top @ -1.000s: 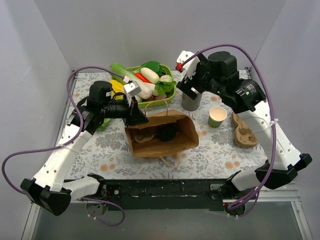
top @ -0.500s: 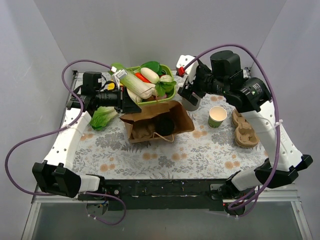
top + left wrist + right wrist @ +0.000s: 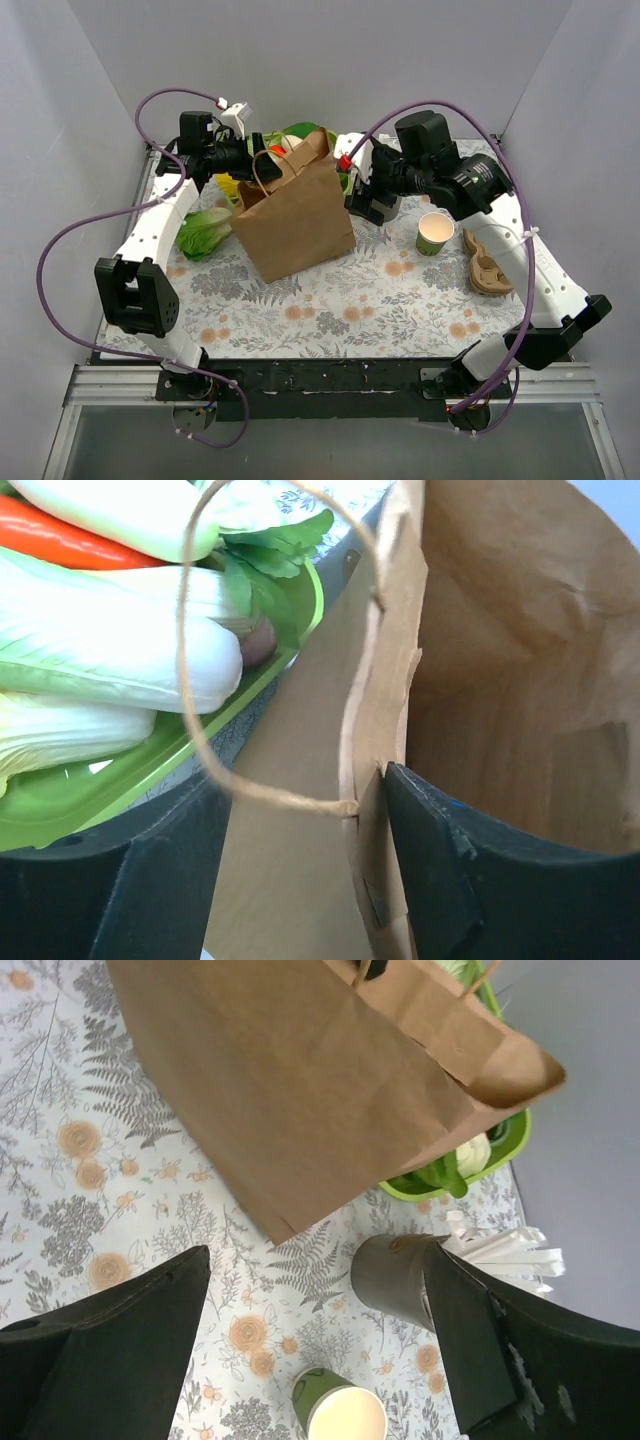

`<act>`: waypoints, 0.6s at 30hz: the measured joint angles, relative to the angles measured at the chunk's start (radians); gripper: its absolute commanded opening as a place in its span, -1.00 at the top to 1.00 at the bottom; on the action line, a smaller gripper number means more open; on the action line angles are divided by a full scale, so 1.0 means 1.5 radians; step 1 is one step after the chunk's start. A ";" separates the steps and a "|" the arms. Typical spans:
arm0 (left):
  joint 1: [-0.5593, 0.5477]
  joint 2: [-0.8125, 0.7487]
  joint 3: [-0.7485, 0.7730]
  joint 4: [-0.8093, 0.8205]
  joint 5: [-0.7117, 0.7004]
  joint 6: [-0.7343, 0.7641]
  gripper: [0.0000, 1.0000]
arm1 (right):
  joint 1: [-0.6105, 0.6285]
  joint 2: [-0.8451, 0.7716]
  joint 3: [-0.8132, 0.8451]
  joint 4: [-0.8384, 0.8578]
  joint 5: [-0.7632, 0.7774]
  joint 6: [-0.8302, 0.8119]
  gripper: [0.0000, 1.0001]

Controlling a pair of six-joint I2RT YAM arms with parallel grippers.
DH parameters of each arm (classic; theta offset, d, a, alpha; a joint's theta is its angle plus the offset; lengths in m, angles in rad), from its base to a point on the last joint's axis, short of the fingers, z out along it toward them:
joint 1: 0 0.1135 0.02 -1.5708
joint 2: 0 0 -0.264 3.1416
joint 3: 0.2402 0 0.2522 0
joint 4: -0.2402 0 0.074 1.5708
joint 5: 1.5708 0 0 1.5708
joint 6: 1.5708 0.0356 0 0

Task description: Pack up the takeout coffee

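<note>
Left gripper [image 3: 305, 798]: jaws parted astride upright brown paper bag [image 3: 295, 215] rim | right gripper [image 3: 315, 1260]: spread wide, empty, beside bag

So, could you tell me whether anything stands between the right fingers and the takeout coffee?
The lidded coffee shows in no view, so I cannot tell. The upright paper bag stands left of the open right fingers, its bottom hidden.

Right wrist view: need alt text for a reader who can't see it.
A brown paper bag stands on a floral tablecloth, filling the upper frame, with a green tray behind it. Below sit a grey straw holder and a lidless green cup, between the fingers of the open right gripper.
</note>
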 measured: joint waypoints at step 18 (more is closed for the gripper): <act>0.000 -0.159 -0.055 0.043 0.060 0.023 -0.43 | 0.040 0.047 -0.052 0.044 -0.058 -0.224 -0.87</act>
